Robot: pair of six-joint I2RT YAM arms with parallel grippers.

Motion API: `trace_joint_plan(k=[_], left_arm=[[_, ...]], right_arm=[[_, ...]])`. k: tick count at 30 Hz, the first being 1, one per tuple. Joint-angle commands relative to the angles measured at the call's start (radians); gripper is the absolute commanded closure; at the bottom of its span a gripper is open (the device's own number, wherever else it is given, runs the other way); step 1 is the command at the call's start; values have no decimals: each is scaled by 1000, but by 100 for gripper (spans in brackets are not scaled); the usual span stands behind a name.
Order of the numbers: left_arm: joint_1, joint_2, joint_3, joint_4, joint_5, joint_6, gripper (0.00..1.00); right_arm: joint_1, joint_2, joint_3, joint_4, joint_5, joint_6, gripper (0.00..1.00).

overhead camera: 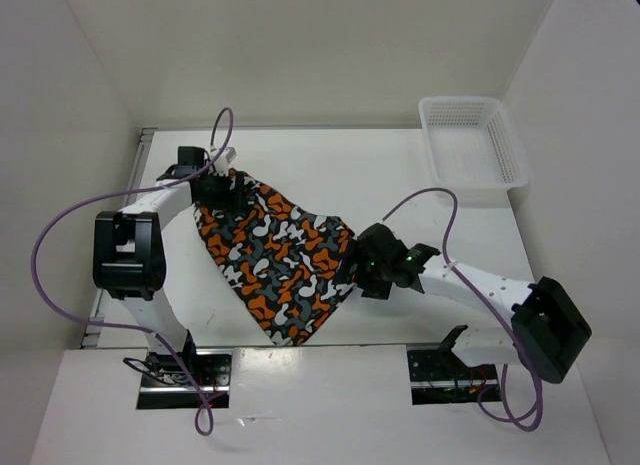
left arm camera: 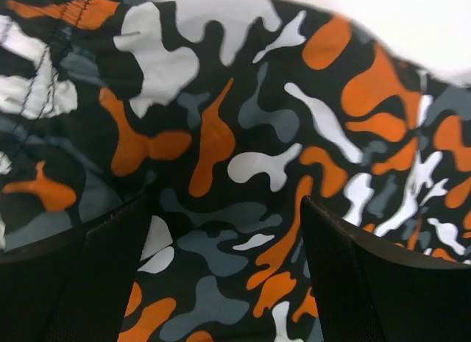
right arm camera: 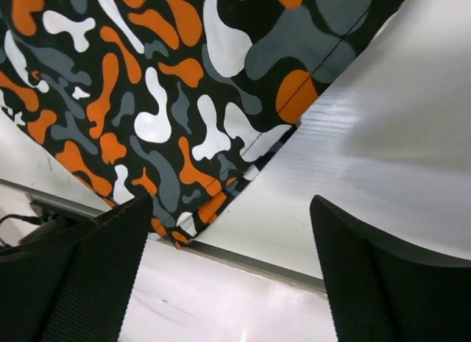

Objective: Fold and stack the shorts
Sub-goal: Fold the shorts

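The shorts (overhead camera: 280, 260), printed in orange, white, black and grey, lie spread flat on the white table, left of centre, with one corner near the front edge. My left gripper (overhead camera: 218, 190) hovers over their far left corner. In the left wrist view its jaws (left arm camera: 228, 209) stand wide apart and the fabric (left arm camera: 235, 121) fills the view beneath them. My right gripper (overhead camera: 358, 265) is at the shorts' right edge. In the right wrist view it (right arm camera: 232, 202) is open and empty over bare table, with the hem corner (right arm camera: 199, 202) just beyond its fingers.
A white mesh basket (overhead camera: 505, 135) stands at the back right of the table. The table's front edge (right arm camera: 250, 259) runs just under the right gripper. White walls close in the left, back and right sides. Purple cables loop off both arms.
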Motion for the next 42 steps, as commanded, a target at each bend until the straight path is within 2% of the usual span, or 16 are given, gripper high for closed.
trace_joint_plan(k=[1,3,4,11,17,18,20,22,24,27,29,31,34,37,40,42], left_arm=[[5,23,-18,56,-4,4,12],[-5,34,-33,65,-4,4,12],[-5,34,-48,65,-21,4,12],[-16,19,-73,35,-79,4,12],[4,-113,-189,-50,-174,4,16],[14,-157,-205,-65,-174,4,16],[14,-226,-225,-85,-174,4,16],[14,-272,-246,-111,-165,4,16],[14,-343,-246,-141,-165,4,16],[28,-433,-237,-155,-194,4,10],[63,-460,-214,-146,-214,4,1],[85,-439,-193,-137,-231,4,1],[129,-328,-121,-137,-269,4,1],[154,-222,-57,-113,-338,4,1],[189,-118,-32,-59,-290,4,1],[220,-73,-32,-14,-233,4,1]], right_arm=[[-4,47,-28,140,-82,71,10],[-4,84,-41,193,-82,71,15],[-4,101,-41,209,-93,71,22],[-16,270,-41,289,-66,-3,50],[-166,394,97,289,-33,-113,88],[-233,432,126,289,-33,-154,90],[-295,478,238,267,-47,-194,89],[-358,544,333,229,-32,-233,80],[-401,558,429,213,-56,-244,50],[-413,526,461,213,-82,-253,20],[-413,474,437,200,-82,-262,17],[-413,401,391,190,-102,-262,17],[-413,267,225,177,-112,-253,17],[-413,163,142,140,-121,-244,17],[-413,55,82,79,-121,-233,17],[-413,32,70,65,-142,-224,12]])
